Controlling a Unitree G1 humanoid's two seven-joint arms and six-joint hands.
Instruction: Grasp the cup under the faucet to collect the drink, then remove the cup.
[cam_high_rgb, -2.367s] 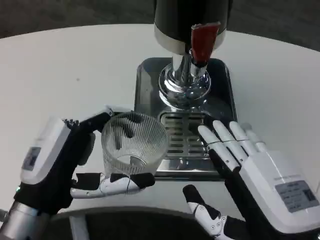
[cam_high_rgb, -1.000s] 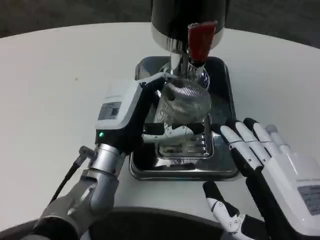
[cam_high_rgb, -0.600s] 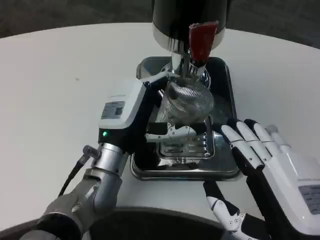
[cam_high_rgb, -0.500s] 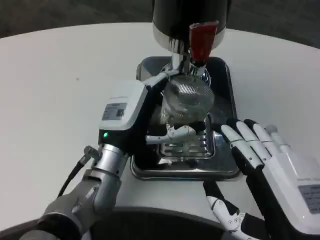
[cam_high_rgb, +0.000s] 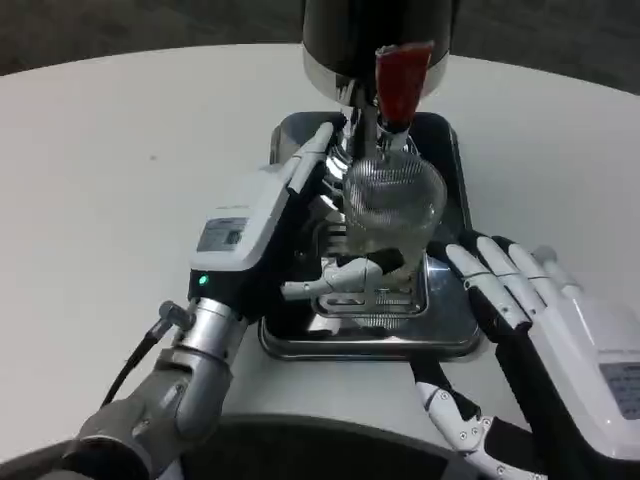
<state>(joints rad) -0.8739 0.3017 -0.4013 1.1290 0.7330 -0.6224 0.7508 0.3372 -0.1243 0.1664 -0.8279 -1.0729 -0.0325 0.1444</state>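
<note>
Reaching in from the lower left, the left robot hand (cam_high_rgb: 262, 235) was seen open beside a ribbed clear cup (cam_high_rgb: 390, 205), with the thumb in front of the near side of the glass and the fingers straightened out to its left. The cup stood upright on the slotted grille of a steel drip tray (cam_high_rgb: 450, 335), its rim up close beneath the chrome faucet (cam_high_rgb: 368, 125). Whether anything was in the cup could not be told. A red tap handle (cam_high_rgb: 402, 78) was seen just above the cup, fixed to the front of a dark drink dispenser (cam_high_rgb: 375, 35) that stood at the far end of the tray. The tray was set on a white counter (cam_high_rgb: 110, 170). At the lower right, the right robot hand (cam_high_rgb: 545, 345) was seen with its fingers spread and nothing in it, near the tray's right front corner and apart from the cup.
</note>
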